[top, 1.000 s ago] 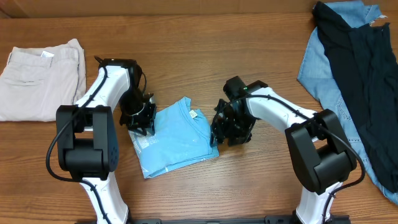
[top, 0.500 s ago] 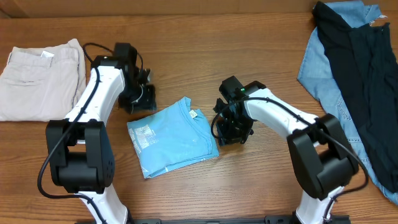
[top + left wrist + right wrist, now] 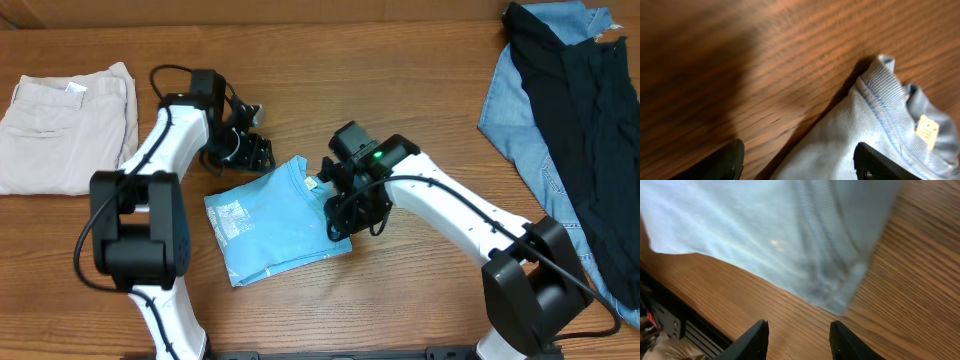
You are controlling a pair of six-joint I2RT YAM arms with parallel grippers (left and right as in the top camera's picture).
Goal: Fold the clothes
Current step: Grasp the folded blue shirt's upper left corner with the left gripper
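The light sky-blue T-shirt (image 3: 270, 225) lies folded into a small rectangle on the wooden table, collar and label at its far right corner. My left gripper (image 3: 258, 155) is open just beyond the shirt's far edge; in the left wrist view its fingers (image 3: 800, 162) straddle the shirt's edge (image 3: 875, 125) near the collar. My right gripper (image 3: 345, 215) is open over the shirt's right edge; in the right wrist view the fingers (image 3: 799, 340) hang above bare wood beside the shirt's corner (image 3: 790, 235). Neither holds anything.
Folded beige trousers (image 3: 65, 125) lie at the far left. A denim-blue garment (image 3: 520, 110) with a black garment (image 3: 590, 120) on it lies at the far right. The table's near edge shows in the right wrist view (image 3: 670, 322).
My left gripper lifted off the shirt's left side, swung back, then came round to its far edge. My right gripper moved left from beside the shirt to over its right edge.
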